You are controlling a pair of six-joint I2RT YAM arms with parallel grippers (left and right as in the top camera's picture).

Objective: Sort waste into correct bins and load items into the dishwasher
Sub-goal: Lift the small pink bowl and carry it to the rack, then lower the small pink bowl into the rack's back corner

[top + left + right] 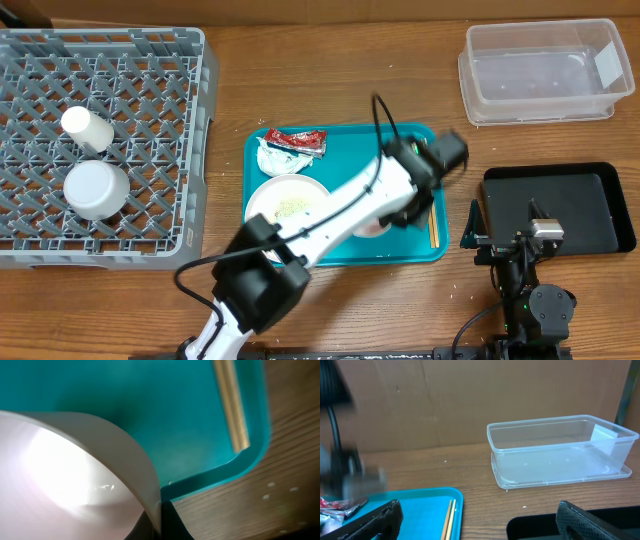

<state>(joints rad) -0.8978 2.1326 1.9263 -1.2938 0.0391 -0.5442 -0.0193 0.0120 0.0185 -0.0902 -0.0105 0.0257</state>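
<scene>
Two arms showed from overhead: the left gripper [388,218] reached across the teal tray [345,250] onto the pale-pink dish [373,230] at the tray's four o'clock, and the right gripper [478,232] hung at the black tray's [590,215] nine o'clock edge. From the left wrist, the jaws were pinched tight on the dish's rim, with the chopsticks [231,405] at one o'clock. From the right wrist, the jaws stood wide and empty, with the clear tub [560,452] at one o'clock.

pink dish [372,231] mostly hidden under left arm [345,205], chopsticks [231,405] cropped at top
</scene>
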